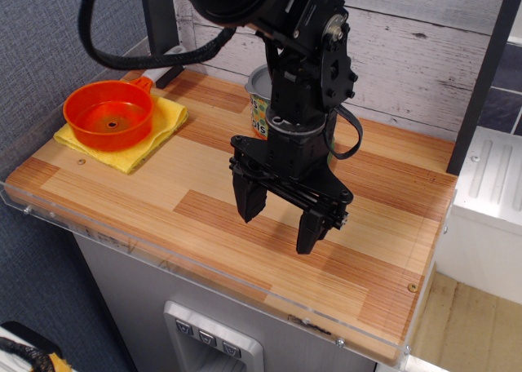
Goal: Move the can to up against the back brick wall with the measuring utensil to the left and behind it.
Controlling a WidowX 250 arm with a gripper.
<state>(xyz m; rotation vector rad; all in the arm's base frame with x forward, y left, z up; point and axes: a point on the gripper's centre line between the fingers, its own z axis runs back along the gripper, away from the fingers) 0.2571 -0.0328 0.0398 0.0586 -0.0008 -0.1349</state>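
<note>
The can [259,103] stands upright near the whitewashed plank back wall [424,54]; only its silver lid edge and part of its dotted yellow label show, the rest is hidden behind my arm. The orange measuring cup [108,114] sits on a yellow cloth at the left, in front and to the left of the can. My gripper [280,219] hangs above the wooden tabletop [163,192], in front of the can and clear of it. Its two black fingers [249,199] are spread apart and hold nothing.
A yellow cloth [167,119] lies under the cup. A blue-grey textured side wall [49,37] bounds the left. A dark post [161,21] stands at the back left, another post [488,70] at the right. A clear acrylic lip [245,294] edges the table's front.
</note>
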